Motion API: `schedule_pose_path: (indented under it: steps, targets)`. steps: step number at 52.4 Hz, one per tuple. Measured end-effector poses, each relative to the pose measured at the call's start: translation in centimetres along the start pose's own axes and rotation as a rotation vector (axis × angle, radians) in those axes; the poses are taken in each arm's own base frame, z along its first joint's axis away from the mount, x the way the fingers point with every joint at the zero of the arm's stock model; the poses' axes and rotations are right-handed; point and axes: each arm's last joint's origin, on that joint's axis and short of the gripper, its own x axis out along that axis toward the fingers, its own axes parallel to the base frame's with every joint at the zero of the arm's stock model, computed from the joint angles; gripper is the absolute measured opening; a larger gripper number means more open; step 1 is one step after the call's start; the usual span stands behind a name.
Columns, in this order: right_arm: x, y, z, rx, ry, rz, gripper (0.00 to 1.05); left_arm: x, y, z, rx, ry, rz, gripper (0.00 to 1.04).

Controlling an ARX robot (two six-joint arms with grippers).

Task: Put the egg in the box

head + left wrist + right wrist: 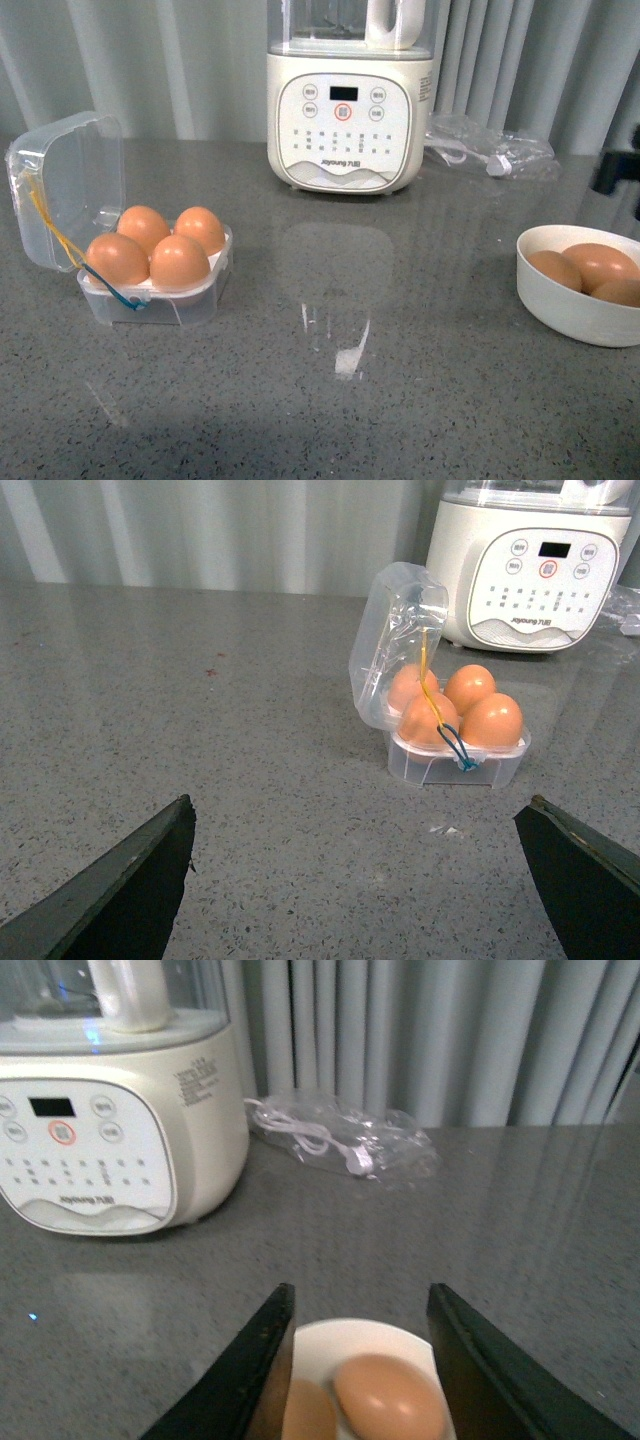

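Observation:
The box (150, 298) stands at the left with its clear lid (65, 185) tipped back. Several brown eggs (178, 262) fill its white tray. In the left wrist view the box (455, 768) lies well ahead of my left gripper (360, 810), which is open over bare countertop. My right gripper (360, 1292) hangs open just above the white bowl (350, 1338). An egg (388, 1398) in that bowl sits below the gap between the fingers, untouched. The front view shows three eggs (598, 262) in the bowl (570, 312); part of my right gripper appears there, blurred, at the right edge.
A cream Joyoung blender (345, 110) stands at the back centre of the grey speckled counter (380, 400). A clear bag with a white cable (490, 150) lies behind the bowl. Curtains close off the back.

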Motion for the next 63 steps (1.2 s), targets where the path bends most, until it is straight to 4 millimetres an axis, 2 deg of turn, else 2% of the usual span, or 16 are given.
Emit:
schedule_pose_path:
  steps: [7,10,12,21,38,48,63]
  targets:
    - [-2.1,-1.8,-1.1,-0.016,0.016,0.011,0.22,0.0,0.0,0.0,0.0,0.0,0.001,0.98]
    - [-3.3,-2.7,-1.5,-0.02,0.014,0.023,0.08,0.0,0.0,0.0,0.0,0.0,0.001,0.98]
    - [-3.9,-3.1,-1.6,-0.024,0.011,0.021,0.03,0.0,0.0,0.0,0.0,0.0,0.001,0.98]
    - [-6.3,-4.9,-2.4,-0.022,0.013,0.009,0.03,0.0,0.0,0.0,0.0,0.0,0.001,0.98]
    - [-8.8,-6.2,-3.1,-0.021,0.016,0.006,0.03,0.0,0.0,0.0,0.0,0.0,0.001,0.98]
    - [-10.0,-7.4,-4.3,-0.02,0.025,0.014,0.03,0.0,0.0,0.0,0.0,0.0,0.001,0.98]
    - [-11.5,-7.6,-3.7,-0.02,0.003,0.005,0.03,0.0,0.0,0.0,0.0,0.0,0.001,0.98]
